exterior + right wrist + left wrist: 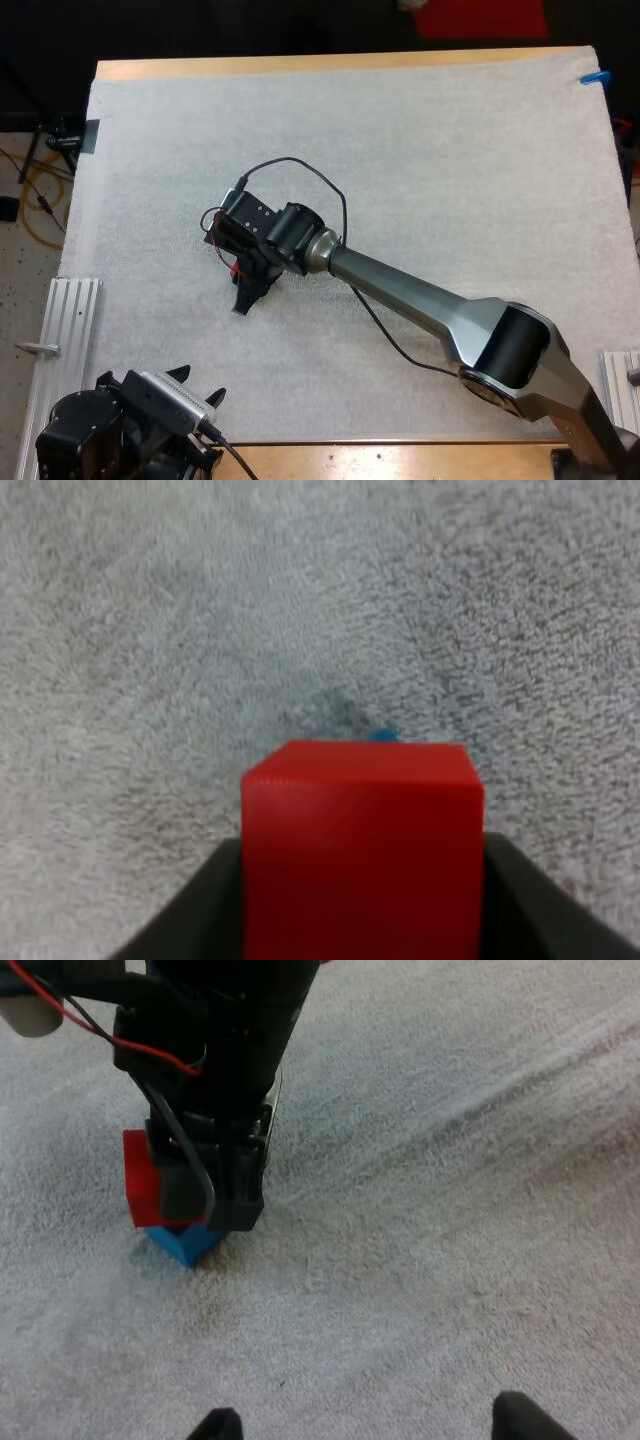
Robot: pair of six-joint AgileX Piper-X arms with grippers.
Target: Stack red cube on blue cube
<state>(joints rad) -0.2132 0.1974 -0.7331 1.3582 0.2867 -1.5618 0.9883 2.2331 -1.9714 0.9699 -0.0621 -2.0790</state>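
Right, my right claw (210, 1200) pinches the smooth, square-edged red cube (362, 850) from both sides, sitting on the blue cube (185, 1242) over the fuzzy white mat (450, 1210); my left claw (360, 1425) hangs open, well apart.

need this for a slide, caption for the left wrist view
Right gripper holds the red cube atop the blue cube on the white mat.

You have one red cube (140, 1175), sitting on top of one blue cube (185, 1242). Count two pincers: the right pincer (246, 290) just above the blue cube, the left pincer (370, 1422) well apart from it. One white mat (450, 150) lies beneath.
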